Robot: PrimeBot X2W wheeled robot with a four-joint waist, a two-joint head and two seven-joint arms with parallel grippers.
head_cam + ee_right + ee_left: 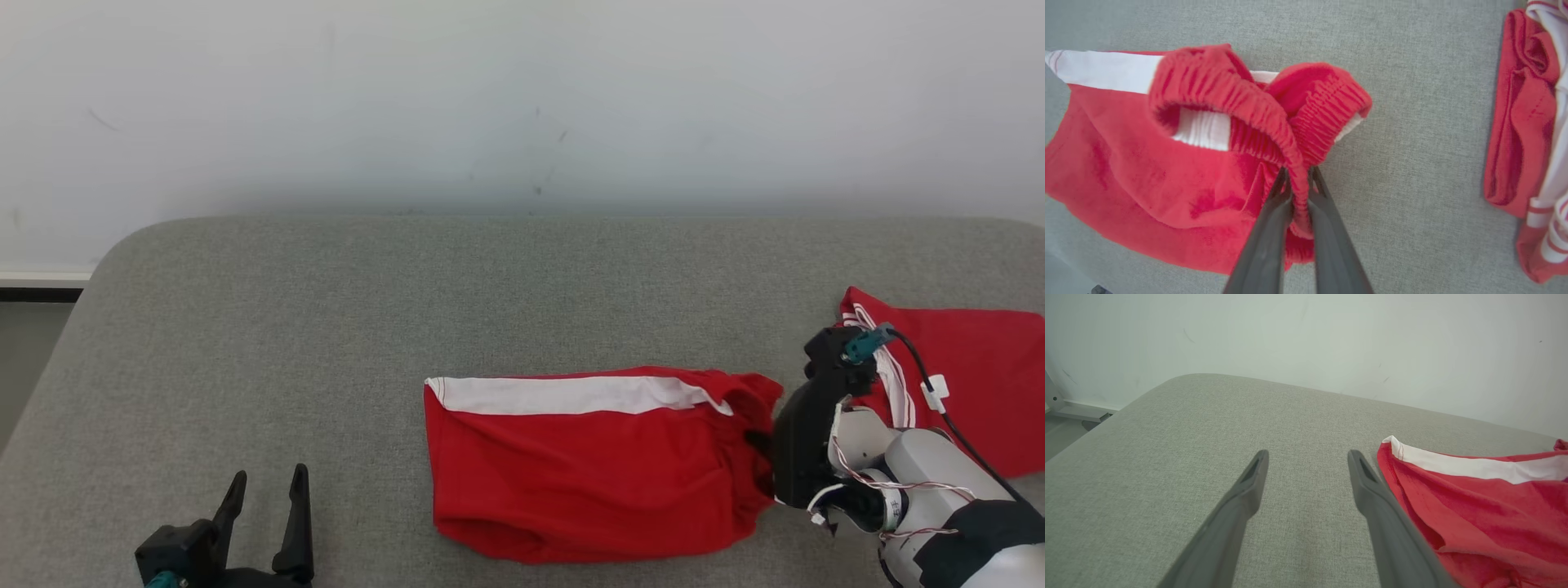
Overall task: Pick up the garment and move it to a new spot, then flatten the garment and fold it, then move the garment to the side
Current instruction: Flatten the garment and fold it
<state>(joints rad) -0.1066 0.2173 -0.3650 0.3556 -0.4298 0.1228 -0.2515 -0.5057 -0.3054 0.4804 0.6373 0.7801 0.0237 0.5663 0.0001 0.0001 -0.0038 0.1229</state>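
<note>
Grey woven fabric covers the rounded table [326,327], with a pale wall [522,98] behind it. Lying near the table's middle is the garment, a pair of red cloth shorts with a white side stripe [588,474]. At the shorts' right end, the right gripper [1298,179] is clenched on the gathered elastic waistband. Well to the shorts' left, the left gripper [269,475] hangs with its fingers spread, grasping nothing. A second red garment with thin white stripes [971,367] lies folded to the shorts' right.
</note>
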